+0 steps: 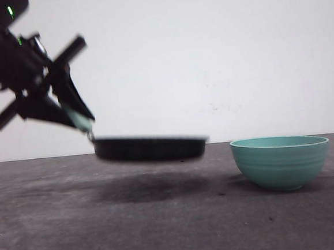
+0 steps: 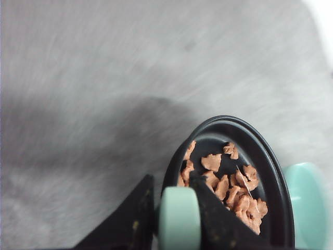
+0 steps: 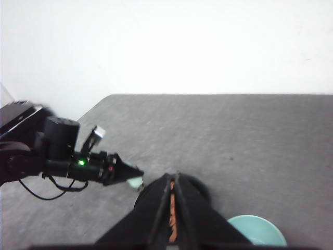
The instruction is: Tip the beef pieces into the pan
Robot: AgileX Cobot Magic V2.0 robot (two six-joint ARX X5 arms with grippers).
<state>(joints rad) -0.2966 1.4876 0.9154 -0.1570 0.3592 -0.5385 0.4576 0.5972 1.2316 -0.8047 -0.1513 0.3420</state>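
My left gripper (image 1: 78,119) is shut on the mint-green handle (image 2: 178,219) of the black pan (image 1: 151,147) and holds it roughly level in the air above the table, left of centre. The beef pieces (image 2: 234,190), small reddish-brown chunks, lie heaped inside the pan (image 2: 260,146), mostly on the side nearer the handle. In the right wrist view my right gripper (image 3: 173,179) overlaps the pan, though held back from it, with its fingers together. A thin strip of the beef pieces (image 3: 171,219) shows through the slit between them.
A teal ribbed bowl (image 1: 281,162) stands on the dark grey table (image 1: 163,229) just right of the pan, close to its rim. The pan's shadow lies on the table beneath it. A white wall runs behind the table.
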